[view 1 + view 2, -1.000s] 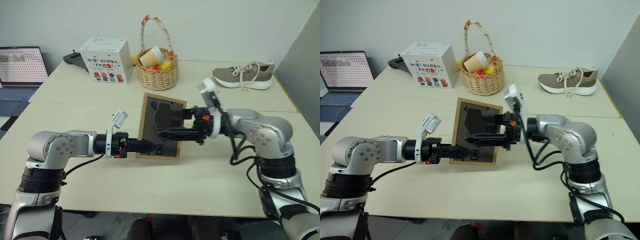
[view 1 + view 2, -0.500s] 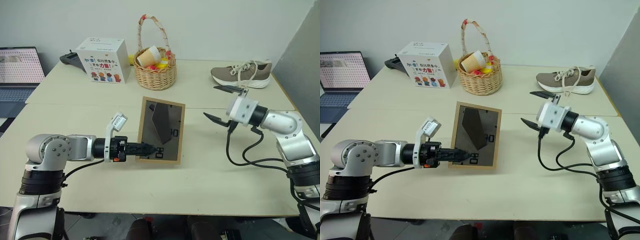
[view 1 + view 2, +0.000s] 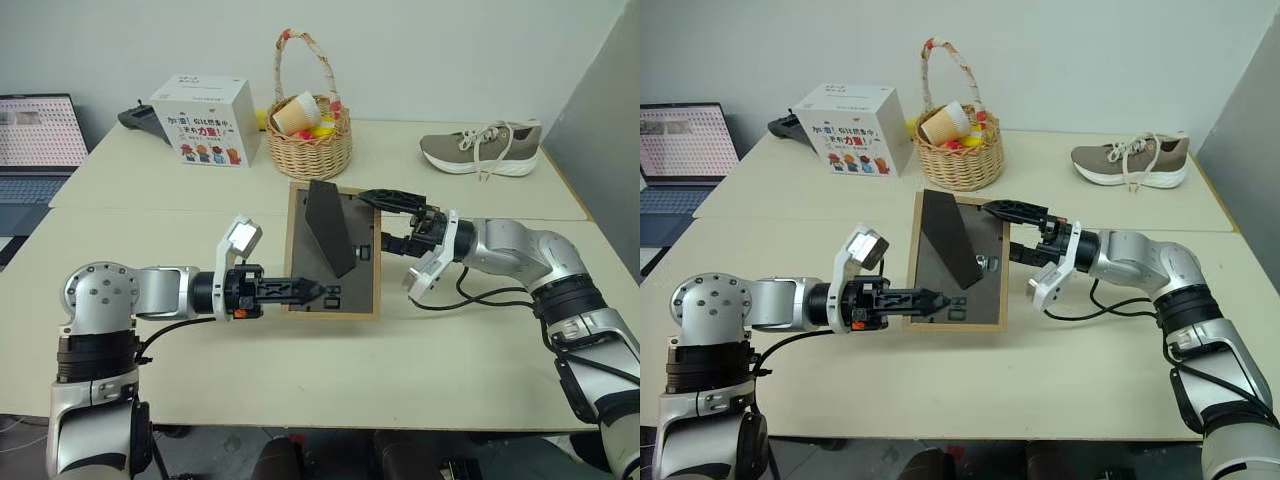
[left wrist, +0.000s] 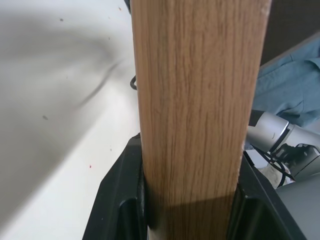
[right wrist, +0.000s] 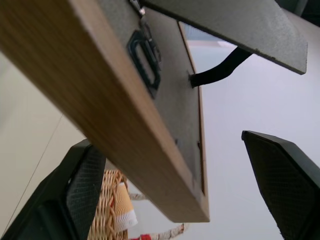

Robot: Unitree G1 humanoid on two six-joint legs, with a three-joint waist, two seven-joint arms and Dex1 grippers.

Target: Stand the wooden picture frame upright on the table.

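Wooden picture frame (image 3: pixel 332 252), flat with light grained border, is standing pinched in the left gripper (image 3: pixel 312 291); right gripper (image 3: pixel 385 220), half a second ago well apart, is now straddling its edge, fingers spread.

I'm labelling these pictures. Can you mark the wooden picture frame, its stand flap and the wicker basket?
wooden picture frame (image 3: pixel 330 312): left eye view, bottom wood border.
stand flap (image 3: pixel 330 228): left eye view, middle of the dark flap.
wicker basket (image 3: pixel 960 163): right eye view, woven front wall.

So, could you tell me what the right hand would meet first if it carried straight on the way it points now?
Most likely the wooden picture frame: the right hand is open, its fingers straddling the frame's right edge, while the left hand grips its left edge.
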